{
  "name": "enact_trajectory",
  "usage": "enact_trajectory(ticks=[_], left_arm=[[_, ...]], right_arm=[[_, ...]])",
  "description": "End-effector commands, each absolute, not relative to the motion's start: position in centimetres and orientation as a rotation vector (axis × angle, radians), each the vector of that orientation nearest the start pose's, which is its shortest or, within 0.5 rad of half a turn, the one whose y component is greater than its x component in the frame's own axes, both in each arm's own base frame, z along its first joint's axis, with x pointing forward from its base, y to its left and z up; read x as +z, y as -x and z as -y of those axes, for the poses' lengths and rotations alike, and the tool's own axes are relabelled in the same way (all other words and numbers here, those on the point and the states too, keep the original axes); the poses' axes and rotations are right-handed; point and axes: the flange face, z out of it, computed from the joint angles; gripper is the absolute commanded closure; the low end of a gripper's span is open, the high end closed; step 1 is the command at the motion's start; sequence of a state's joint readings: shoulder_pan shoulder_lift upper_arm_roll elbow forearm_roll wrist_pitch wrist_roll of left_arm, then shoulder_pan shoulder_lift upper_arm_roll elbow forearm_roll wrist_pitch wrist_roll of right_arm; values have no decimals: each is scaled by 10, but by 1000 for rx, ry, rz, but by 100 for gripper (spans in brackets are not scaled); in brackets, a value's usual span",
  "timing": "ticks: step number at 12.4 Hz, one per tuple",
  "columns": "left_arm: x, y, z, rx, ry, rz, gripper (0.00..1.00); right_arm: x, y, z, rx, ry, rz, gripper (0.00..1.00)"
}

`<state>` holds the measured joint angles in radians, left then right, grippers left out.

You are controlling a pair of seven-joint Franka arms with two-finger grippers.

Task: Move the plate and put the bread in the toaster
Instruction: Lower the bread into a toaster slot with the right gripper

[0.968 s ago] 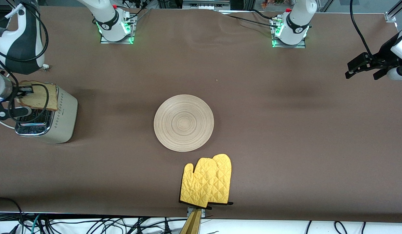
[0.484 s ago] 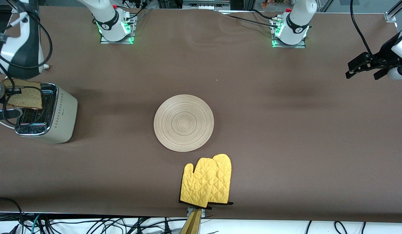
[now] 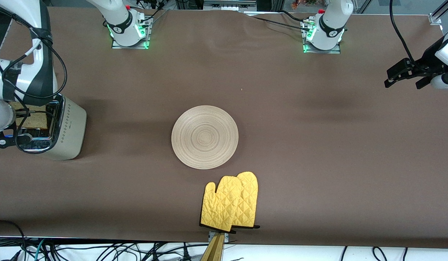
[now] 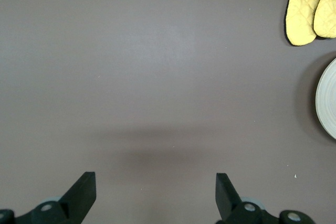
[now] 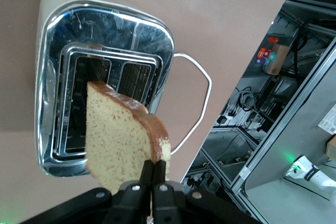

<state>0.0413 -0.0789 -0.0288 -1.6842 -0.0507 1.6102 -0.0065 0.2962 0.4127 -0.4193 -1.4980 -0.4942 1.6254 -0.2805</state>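
Right wrist view shows the bread point(image 5: 123, 135) most clearly: the slice stands on its edge, pinched at its lower crust between the closed fingers of the right hand point(image 5: 153, 182), and it hangs over the toaster point(image 5: 100, 87), above the chrome top with the two slots. It is not yet inside a slot, so I judge that this last step is close but not done; the slice must be lined up with one slot, lowered and let go. In the front view the bread point(image 3: 30, 117) is only a small brown patch, half hidden by the right arm, over the toaster point(image 3: 66, 127), which stands at the right arm's end of the table point(image 3: 318, 145). This view gives what the wrist cameras do not: the plate point(image 3: 205, 137) lies empty in the middle of the table, and a pair of yellow oven mitts point(image 3: 231, 203) lies just beside it, nearer to the front camera. If the plate is already at its wanted place I cannot tell. The left hand point(image 3: 405, 74) waits over the left arm's end of the table. Left wrist view shows its two fingers point(image 4: 81, 195) spread wide apart, holding nothing, above bare table, with the plate's rim point(image 4: 325, 100) and the mitts at the border.
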Motion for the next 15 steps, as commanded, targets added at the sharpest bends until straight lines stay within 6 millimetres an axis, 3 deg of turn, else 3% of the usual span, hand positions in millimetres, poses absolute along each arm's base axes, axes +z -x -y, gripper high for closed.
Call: enact_trajectory(ticks=[1,5,6,7,9,10,12,13,15], left_arm=[[621,-537,-6,-10,3169,30,0],[622,-537,-1,-15,3174,21,0],[622,-537,-1,-15,3174,19,0],[622,-537,-3,-15,3174,26,0],[623,-537,-1,-17,3176,23,0],[623,-537,0,-17,3176,21,0],[623,-537,0,-17,3177,21,0],[622,-537,0,-15,3176,21,0],[623,-537,0,-17,3176,19,0]], right_arm=[[445,-651,93,-470,-2466,-325,100],[433,-657,89,-462,-2459,-321,100],[433,-657,89,-454,-2460,-297,81],[436,-657,87,-453,-2453,-312,1],[454,-654,76,-416,-2516,-306,0],[468,-650,66,-363,-2632,-286,0],[478,-642,56,-419,-2708,-261,0],[506,-638,41,-378,-2812,-246,0],[519,-631,27,-405,-2996,-216,0]])
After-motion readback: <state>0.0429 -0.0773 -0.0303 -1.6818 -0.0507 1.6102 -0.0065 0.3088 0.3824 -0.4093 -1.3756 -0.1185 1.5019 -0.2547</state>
